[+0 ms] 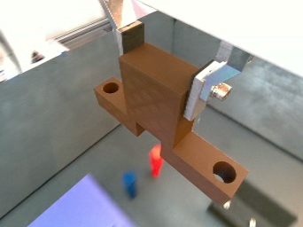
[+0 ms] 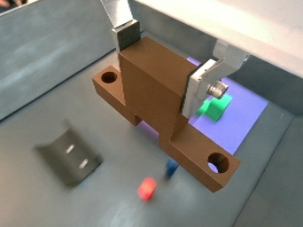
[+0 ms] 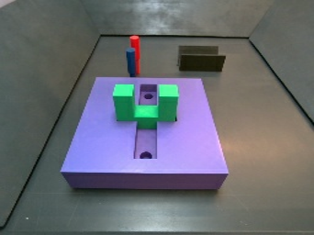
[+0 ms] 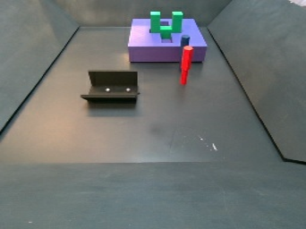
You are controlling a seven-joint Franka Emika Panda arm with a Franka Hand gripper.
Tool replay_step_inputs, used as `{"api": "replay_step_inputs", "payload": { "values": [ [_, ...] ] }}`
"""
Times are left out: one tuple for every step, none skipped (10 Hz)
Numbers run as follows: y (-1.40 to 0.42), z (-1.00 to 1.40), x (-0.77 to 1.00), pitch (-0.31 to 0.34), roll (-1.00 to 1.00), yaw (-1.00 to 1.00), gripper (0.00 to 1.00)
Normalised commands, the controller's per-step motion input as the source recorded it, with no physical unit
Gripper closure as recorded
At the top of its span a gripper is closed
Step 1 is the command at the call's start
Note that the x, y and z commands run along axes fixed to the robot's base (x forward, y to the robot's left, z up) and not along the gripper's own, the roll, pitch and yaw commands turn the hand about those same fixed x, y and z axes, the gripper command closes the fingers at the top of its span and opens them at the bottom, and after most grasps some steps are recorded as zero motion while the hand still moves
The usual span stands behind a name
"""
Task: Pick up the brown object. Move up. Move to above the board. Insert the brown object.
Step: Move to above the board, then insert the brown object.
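In both wrist views my gripper (image 1: pixel 166 71) (image 2: pixel 164 66) is shut on the thick block part of the brown object (image 1: pixel 160 102) (image 2: pixel 160 93). The object is a wood-coloured bar with a round hole near each visible end, and it hangs high above the floor. Below it lies the lavender board (image 2: pixel 243 120) (image 1: pixel 83 204) with its green U-shaped block (image 2: pixel 215 108). Both side views show the board (image 3: pixel 110 138) (image 4: pixel 143 46), its central slot and the green block (image 3: pixel 145 103) (image 4: pixel 167 24). Neither side view shows the gripper or the brown object.
A red peg (image 3: pixel 134 41) (image 4: pixel 185 64) and a blue peg (image 3: pixel 130 62) stand on the floor beside the board. The dark fixture (image 3: pixel 201 60) (image 4: pixel 111 87) (image 2: pixel 69 152) stands apart from it. Grey walls enclose the floor.
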Motion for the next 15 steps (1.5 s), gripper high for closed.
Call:
{"api": "replay_step_inputs", "payload": {
  "values": [
    [-1.40, 0.15, 0.22, 0.103, -0.01, 0.01, 1.00],
    [-1.40, 0.15, 0.24, 0.126, 0.01, 0.01, 1.00],
    [-1.40, 0.16, 0.27, 0.159, 0.01, 0.00, 1.00],
    [-1.40, 0.18, 0.31, 0.167, 0.01, 0.01, 1.00],
    [-0.64, 0.09, 0.18, 0.168, 0.02, 0.01, 1.00],
    [-0.19, 0.04, 0.10, 0.146, 0.04, 0.01, 1.00],
    [0.00, 0.00, 0.00, -0.011, 0.00, -0.01, 1.00],
    [-0.01, 0.00, 0.00, -0.031, 0.00, -0.14, 1.00],
    [-0.11, 0.00, 0.00, -0.036, 0.00, -0.26, 1.00],
    [-0.13, 0.00, 0.09, -0.011, 0.00, -0.43, 1.00],
    [-0.11, 0.00, 0.19, 0.000, 0.00, -0.59, 1.00],
    [-0.10, 0.00, 0.24, 0.000, 0.00, -0.64, 1.00],
    [-0.11, 0.00, 0.27, 0.000, 0.00, -0.66, 1.00],
    [-0.11, -0.01, 0.26, 0.000, 0.00, -0.69, 1.00],
    [-0.11, -0.04, 0.23, 0.000, 0.01, -0.75, 1.00]
  ]
}}
